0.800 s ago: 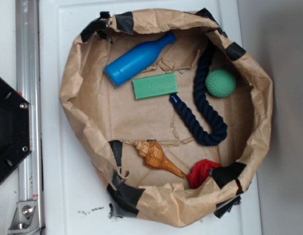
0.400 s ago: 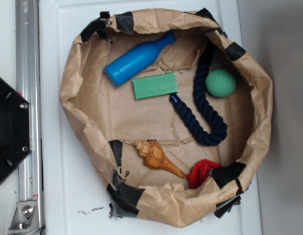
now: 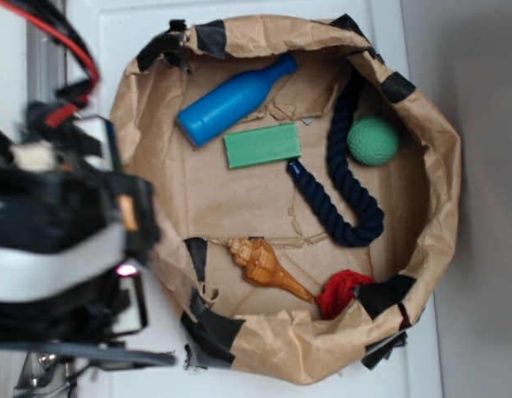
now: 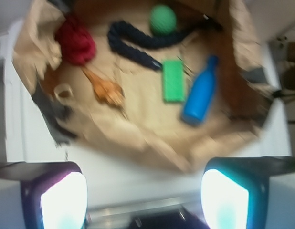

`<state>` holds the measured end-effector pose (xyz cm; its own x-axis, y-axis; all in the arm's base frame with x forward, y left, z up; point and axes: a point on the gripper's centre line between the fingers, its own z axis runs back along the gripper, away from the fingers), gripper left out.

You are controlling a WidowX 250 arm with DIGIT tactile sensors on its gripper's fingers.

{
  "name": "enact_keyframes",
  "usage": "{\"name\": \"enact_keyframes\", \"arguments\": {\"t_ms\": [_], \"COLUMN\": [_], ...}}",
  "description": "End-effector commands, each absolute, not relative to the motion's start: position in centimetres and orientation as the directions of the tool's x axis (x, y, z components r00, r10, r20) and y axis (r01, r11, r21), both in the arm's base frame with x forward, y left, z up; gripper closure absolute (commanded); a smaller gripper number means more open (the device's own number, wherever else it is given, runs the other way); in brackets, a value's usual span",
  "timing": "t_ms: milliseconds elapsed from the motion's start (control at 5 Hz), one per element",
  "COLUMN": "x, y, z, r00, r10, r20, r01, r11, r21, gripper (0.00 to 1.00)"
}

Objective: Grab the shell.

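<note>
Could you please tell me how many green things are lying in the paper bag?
2: a block just below the blue bottle, and a ball at the right, beside the rope.

One each — shell (image 3: 263, 265), bottle (image 3: 233, 100), ball (image 3: 373, 140), rope (image 3: 339, 182).

Bare paper above the shell (image 3: 264, 265) — red cloth (image 3: 343, 292) crowds its tip.

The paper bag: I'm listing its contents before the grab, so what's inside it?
Inside the paper bag: a shell, blue bottle, green block, green ball, dark rope and red cloth, partly hidden under the folded rim.
</note>
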<state>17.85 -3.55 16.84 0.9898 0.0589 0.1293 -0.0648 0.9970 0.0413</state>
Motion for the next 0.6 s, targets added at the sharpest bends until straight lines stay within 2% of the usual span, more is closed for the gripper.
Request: {"name": "enact_keyframes", "arguments": {"t_ms": [0,200,400], "x": [22.6,24.3,26.0], "y": [-2.6,-0.8,0.9], "z": [13.0,13.2,13.0], "r00": [0.993,0.991,0.985], "r10": [0.104,0.128,0.174], "r20": [0.048,0.027,0.015], "r01": [-0.1,-0.122,-0.17], "r11": [0.991,0.982,0.973], "r21": [-0.085,-0.147,-0.155], "gripper": [0.0,0.0,0.0]}}
